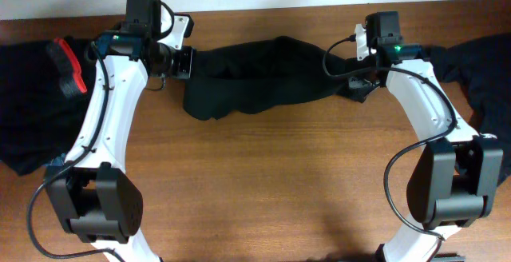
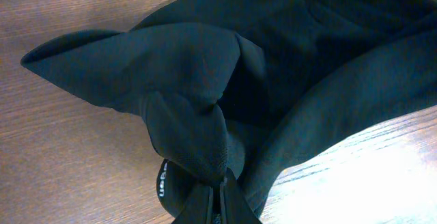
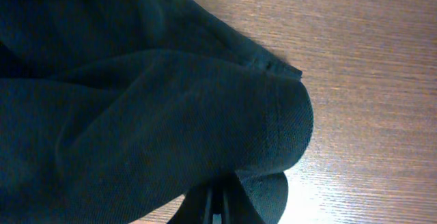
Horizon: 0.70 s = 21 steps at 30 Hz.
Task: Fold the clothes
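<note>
Overhead, the black garment (image 1: 263, 74) is held stretched above the tabletop (image 1: 263, 182) between my left gripper (image 1: 185, 62) and right gripper (image 1: 357, 86). In the left wrist view, my left gripper (image 2: 217, 207) is pinching a bunched fold of it. In the right wrist view, my right gripper (image 3: 218, 209) is clamping its edge.

Overhead looks down on the table (image 1: 263, 190); 2 wrist cameras sit close against the shared garment (image 1: 255, 78).

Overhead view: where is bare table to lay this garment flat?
Bare wood of the table lies between the left arm and right arm, on the robot's side of the stretched garment held by the left gripper and right gripper. Crowded: left clothes pile and right clothes pile at the edges.
</note>
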### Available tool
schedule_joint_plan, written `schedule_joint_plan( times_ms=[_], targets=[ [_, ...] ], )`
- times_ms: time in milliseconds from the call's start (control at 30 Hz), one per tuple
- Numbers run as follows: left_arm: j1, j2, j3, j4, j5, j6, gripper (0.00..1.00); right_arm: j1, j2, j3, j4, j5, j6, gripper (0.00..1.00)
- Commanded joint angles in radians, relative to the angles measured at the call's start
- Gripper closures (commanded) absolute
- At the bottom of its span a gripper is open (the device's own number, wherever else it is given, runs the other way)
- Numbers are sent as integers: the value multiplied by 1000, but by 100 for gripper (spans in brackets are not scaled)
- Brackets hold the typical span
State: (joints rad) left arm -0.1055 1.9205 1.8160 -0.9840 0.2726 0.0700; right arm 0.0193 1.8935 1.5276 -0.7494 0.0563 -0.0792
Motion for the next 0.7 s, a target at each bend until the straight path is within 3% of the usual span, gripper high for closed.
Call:
schedule_joint_plan(
  times_ms=[0, 667],
  targets=[
    [-3, -25, 10, 3, -7, -5, 99, -1, -14, 12, -7, 27, 5, 96],
    [-3, -25, 10, 2, -7, -5, 99, -1, -14, 12, -18, 27, 5, 91]
  ],
)
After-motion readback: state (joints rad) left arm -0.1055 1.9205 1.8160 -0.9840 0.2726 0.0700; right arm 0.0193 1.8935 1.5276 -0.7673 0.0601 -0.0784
